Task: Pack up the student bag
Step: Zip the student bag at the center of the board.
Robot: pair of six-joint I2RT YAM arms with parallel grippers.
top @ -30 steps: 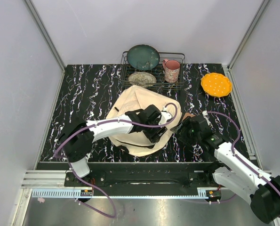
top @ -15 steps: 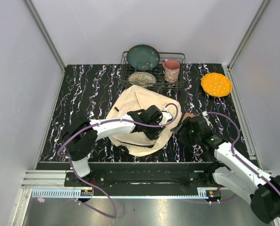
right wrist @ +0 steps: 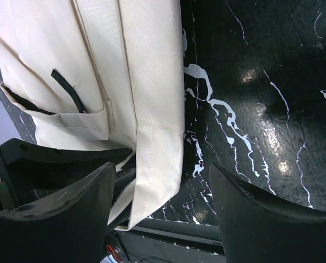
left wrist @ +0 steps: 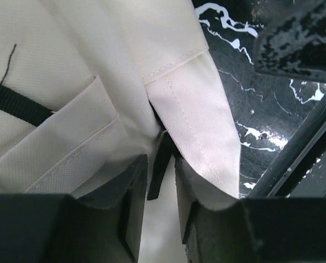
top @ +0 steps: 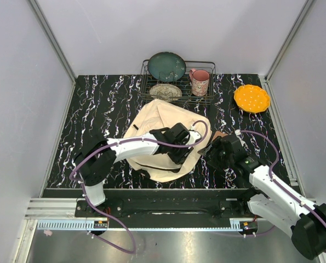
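Student bag [top: 160,118] lies w/ dish rack [top: 213,82] behind; left hand [left wrist: 160,170] straddles its black strap, right hand [right wrist: 163,175] wide.

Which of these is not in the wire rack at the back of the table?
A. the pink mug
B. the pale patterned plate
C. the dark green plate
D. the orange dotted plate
D: the orange dotted plate lies flat on the table, off to the right of the wire rack, apart from it.
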